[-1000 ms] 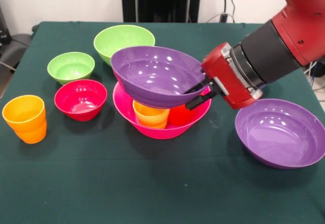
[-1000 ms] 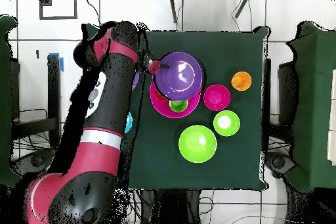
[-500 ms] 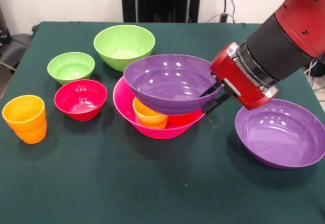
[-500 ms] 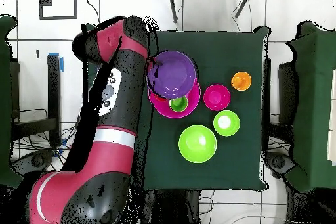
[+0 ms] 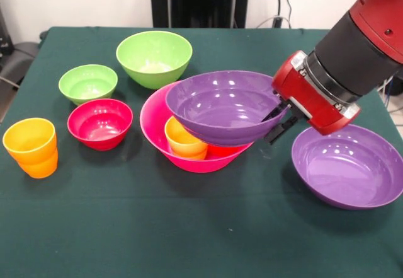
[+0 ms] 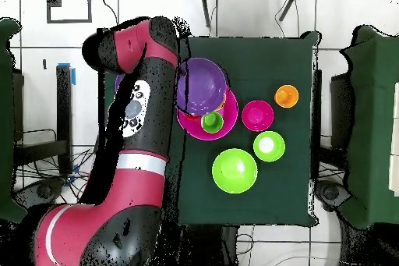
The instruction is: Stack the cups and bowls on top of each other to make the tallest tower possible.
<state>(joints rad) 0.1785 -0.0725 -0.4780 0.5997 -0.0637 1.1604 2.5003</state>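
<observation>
My gripper (image 5: 278, 120) is shut on the right rim of a wide purple bowl (image 5: 220, 104) and holds it nearly level, just above the right half of the hot-pink bowl (image 5: 154, 123). A yellow-orange cup (image 5: 184, 140) stands in the pink bowl, and a red-orange cup (image 5: 223, 147) is mostly hidden under the purple bowl. In the overhead view the purple bowl (image 6: 201, 85) overlaps the pink bowl (image 6: 227, 125), a green cup (image 6: 211, 122) stands in it, and my arm hides the gripper.
A second purple bowl (image 5: 349, 164) lies right of the gripper. A red bowl (image 5: 101, 122), a small light-green bowl (image 5: 88, 82), a medium light-green bowl (image 5: 154, 54) and an orange cup (image 5: 31, 147) stand to the left.
My gripper has carried the purple bowl to the right in the front view and levelled it. More of the pink bowl's left side shows.
</observation>
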